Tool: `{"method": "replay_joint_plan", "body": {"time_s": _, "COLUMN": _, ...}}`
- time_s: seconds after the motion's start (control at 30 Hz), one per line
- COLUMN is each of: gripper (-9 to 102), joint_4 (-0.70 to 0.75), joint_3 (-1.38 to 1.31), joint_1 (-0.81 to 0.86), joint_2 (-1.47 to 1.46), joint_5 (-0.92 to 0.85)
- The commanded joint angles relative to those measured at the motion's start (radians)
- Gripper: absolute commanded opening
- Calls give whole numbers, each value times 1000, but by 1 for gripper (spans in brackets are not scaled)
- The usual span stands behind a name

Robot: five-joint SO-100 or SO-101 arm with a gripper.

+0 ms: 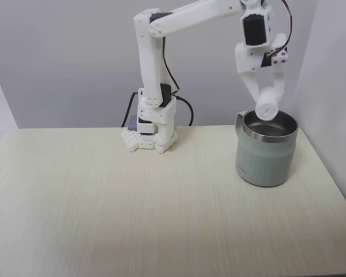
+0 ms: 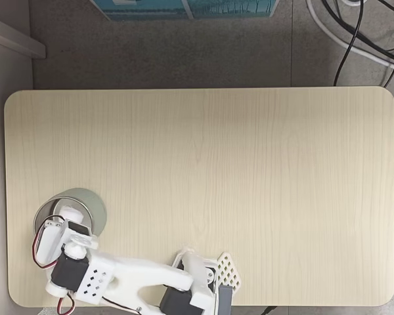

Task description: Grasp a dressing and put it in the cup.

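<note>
I see the jaws (image 1: 266,99) closed on the dressing (image 1: 266,107), pinching the white roll between both fingers, pointing down. The dressing hangs directly over the open mouth of the cup (image 1: 264,157), its lower end about level with the steel rim, not yet inside as far as I can tell. The cup stands upright on the desk (image 1: 132,202) near the right edge in a fixed view, handle toward the arm base (image 1: 153,135). In a fixed view from above, the jaws (image 2: 67,220) sit over the cup (image 2: 92,203) at the lower left corner of the desk (image 2: 217,177), roll end (image 2: 68,213) visible inside the rim outline. Cables (image 2: 354,33) lie on the floor beyond the desk.
</note>
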Motion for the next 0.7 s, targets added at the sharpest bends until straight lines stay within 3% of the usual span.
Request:
{"method": "replay_joint_plan", "body": {"time_s": 0.0, "gripper": 0, "joint_4": -29, "joint_3": -23, "joint_1": -14, "joint_2": -3, "joint_5": -2}}
{"method": "replay_joint_plan", "body": {"time_s": 0.07, "gripper": 3, "joint_4": -26, "joint_3": -28, "joint_1": -12, "joint_2": -12, "joint_5": 11}}
{"method": "replay_joint_plan", "body": {"time_s": 0.2, "gripper": 21, "joint_4": -25, "joint_3": -64, "joint_1": -15, "joint_2": -64, "joint_5": 31}}
{"method": "replay_joint_plan", "body": {"time_s": 0.67, "gripper": 23, "joint_4": -40, "joint_3": -84, "joint_1": -43, "joint_2": -83, "joint_5": 61}}
